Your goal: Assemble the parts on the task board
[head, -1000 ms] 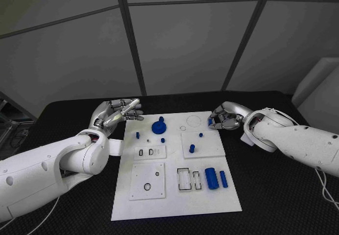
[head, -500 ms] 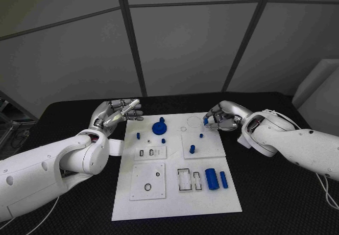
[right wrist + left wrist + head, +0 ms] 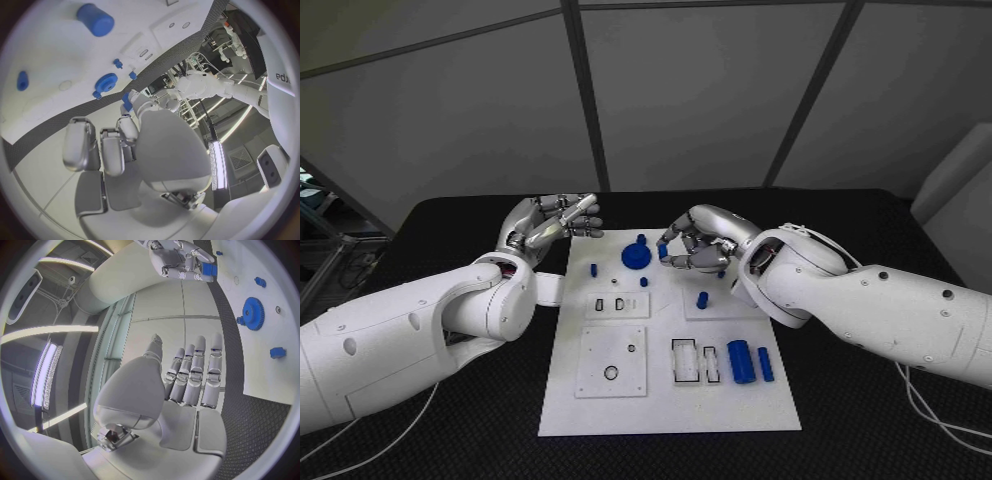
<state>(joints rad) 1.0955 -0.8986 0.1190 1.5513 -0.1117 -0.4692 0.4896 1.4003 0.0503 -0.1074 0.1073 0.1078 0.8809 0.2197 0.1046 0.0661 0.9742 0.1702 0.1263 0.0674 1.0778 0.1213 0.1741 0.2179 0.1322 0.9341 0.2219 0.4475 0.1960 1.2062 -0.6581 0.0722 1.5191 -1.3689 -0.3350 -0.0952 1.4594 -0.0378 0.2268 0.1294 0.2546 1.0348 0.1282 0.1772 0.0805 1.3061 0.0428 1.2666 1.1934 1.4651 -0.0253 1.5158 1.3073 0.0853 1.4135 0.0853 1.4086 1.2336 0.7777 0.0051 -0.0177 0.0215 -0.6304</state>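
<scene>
The white task board lies in the middle of the black table. A blue gear sits at its far end, also seen as the gear and the gear. My right hand hovers just right of the gear and pinches a small blue part at its fingertips; the same part shows in the right wrist view. My left hand is raised off the board's far left corner, fingers straight, holding nothing. Small blue pegs stand on the board.
Two blue cylinders lie at the board's near right, beside rectangular slots. A square sub-plate with a ring hole is at the near left. Black table surrounds the board.
My right hand has moved left from the board's far right corner to beside the gear, carrying the small blue part. The left hand stays put. The camera shifted slightly.
</scene>
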